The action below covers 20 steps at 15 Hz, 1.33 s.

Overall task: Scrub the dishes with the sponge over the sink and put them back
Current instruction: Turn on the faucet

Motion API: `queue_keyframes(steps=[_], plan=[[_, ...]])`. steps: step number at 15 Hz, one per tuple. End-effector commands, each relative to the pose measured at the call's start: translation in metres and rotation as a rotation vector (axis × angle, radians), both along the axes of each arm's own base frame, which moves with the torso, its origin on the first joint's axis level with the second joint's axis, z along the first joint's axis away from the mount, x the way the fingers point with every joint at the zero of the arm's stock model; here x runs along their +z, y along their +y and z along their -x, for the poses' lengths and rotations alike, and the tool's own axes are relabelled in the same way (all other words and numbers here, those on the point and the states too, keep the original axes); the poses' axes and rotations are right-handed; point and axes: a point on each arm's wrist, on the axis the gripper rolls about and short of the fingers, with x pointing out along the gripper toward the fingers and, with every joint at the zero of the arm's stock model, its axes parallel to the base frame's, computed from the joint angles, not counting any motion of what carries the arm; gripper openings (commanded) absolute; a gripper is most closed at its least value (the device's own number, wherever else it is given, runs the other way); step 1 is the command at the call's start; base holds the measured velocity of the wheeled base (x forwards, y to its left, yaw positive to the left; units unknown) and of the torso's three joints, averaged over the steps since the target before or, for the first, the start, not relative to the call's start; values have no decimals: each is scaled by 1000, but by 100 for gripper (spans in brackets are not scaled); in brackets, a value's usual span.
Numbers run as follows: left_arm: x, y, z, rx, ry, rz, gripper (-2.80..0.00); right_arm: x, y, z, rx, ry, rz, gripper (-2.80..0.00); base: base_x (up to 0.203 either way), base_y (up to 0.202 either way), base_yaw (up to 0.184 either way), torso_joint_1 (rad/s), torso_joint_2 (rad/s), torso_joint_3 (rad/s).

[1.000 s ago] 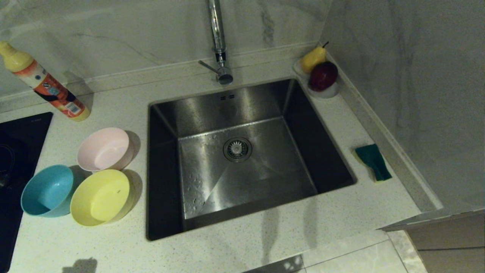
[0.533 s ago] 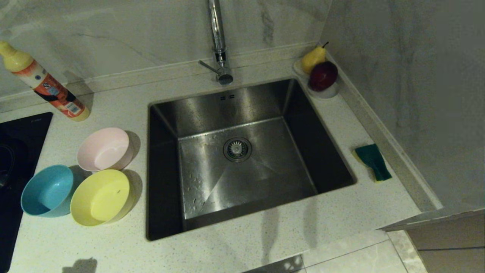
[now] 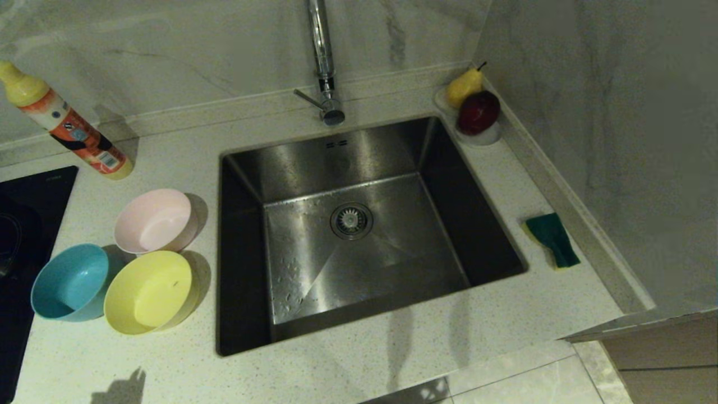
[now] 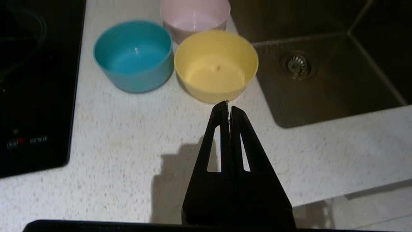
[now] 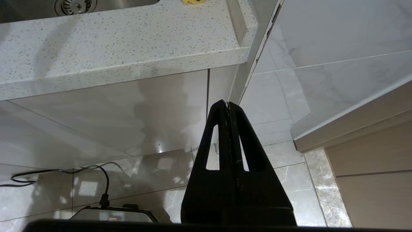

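Observation:
Three bowls stand on the counter left of the sink (image 3: 241, 252): pale pink (image 3: 154, 220), light blue (image 3: 70, 281) and yellow (image 3: 150, 292). The sponge (image 3: 552, 239) lies green side up on the counter right of the sink. Neither gripper shows in the head view. In the left wrist view my left gripper (image 4: 228, 104) is shut and empty above the counter, just short of the yellow bowl (image 4: 215, 66), with the blue bowl (image 4: 133, 54) and pink bowl (image 4: 194, 17) beyond. My right gripper (image 5: 228, 104) is shut and empty, parked below the counter's front edge.
A detergent bottle (image 3: 67, 126) leans at the back left and a black cooktop (image 3: 22, 235) fills the left edge. The chrome tap (image 3: 321, 56) rises behind the sink. A white dish with a pear and a red fruit (image 3: 477, 112) sits in the back right corner, by the wall.
The shadow at the counter's front left edge has grown a little taller. The bowls and the sponge have not moved.

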Motion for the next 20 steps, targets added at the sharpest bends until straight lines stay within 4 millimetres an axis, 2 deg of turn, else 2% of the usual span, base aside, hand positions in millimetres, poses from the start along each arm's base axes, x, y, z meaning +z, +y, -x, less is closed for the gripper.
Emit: queue_keyframes(steps=[1, 4, 5, 8, 10, 13, 17, 20], plan=[[38, 0, 16, -10, -137, -5, -280, 0, 0, 0, 0, 0, 1, -280, 0, 0, 0, 0, 0, 0], [95, -2, 45, -105, -236, -39, -280, 0, 0, 0, 2, -1, 1, -280, 0, 0, 0, 0, 0, 0], [114, -3, 44, -146, -208, -50, -280, 0, 0, 0, 0, -1, 1, -280, 0, 0, 0, 0, 0, 0], [167, -6, 7, -255, -61, -41, -280, 0, 0, 0, 0, -1, 1, -280, 0, 0, 0, 0, 0, 0], [199, -7, -35, -308, 36, 15, -280, 0, 0, 0, 0, -1, 1, -280, 0, 0, 0, 0, 0, 0], [235, -9, -123, -388, 153, 126, -280, 0, 0, 0, 0, 0, 2, -280, 0, 0, 0, 0, 0, 0], [247, -11, -235, -448, 217, 303, -280, 0, 0, 0, 0, 0, 1, -280, 0, 0, 0, 0, 0, 0], [246, -12, -302, -504, 224, 421, -280, 0, 0, 0, 0, 0, 1, -280, 0, 0, 0, 0, 0, 0]])
